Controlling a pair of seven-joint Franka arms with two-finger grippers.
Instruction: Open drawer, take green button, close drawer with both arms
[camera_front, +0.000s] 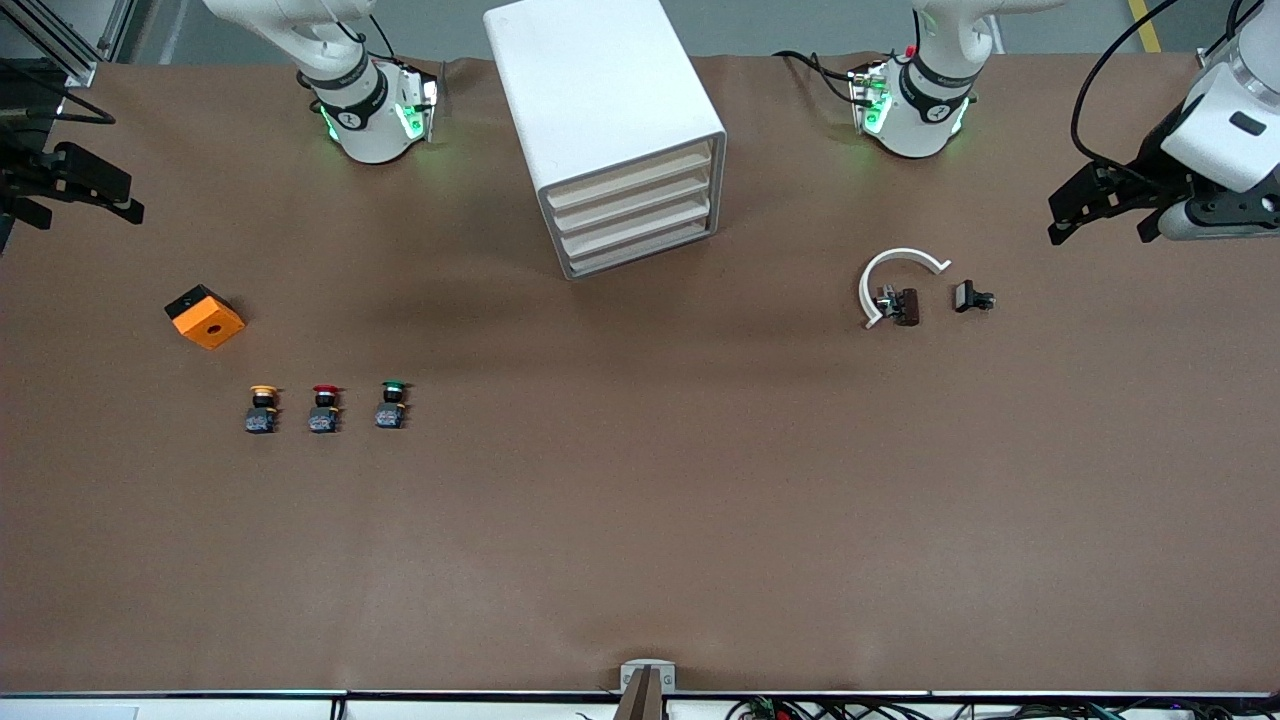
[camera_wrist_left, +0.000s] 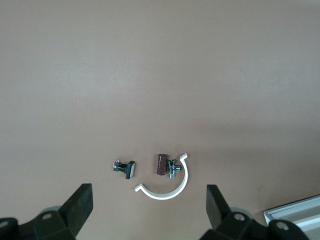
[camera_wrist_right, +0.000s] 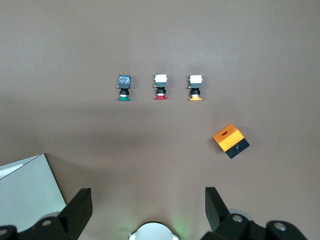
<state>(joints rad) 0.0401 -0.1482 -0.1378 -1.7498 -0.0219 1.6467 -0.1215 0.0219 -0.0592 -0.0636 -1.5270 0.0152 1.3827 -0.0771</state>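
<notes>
Both arms wait at the bench ends, all four cabinet drawers shut.

We see the green button (camera_front: 391, 405) lying on its side on the bench (camera_front: 640, 520), long axis running toward the front camera, cap pointing away from it, beside the red button (camera_front: 324, 409) and yellow button (camera_front: 262, 409). The bottom drawer (camera_front: 646, 249) sits flush in the white cabinet (camera_front: 600, 110). The left tool (camera_front: 1105, 205) and right tool (camera_front: 85, 190) hang with fingers spread, holding nothing.
</notes>
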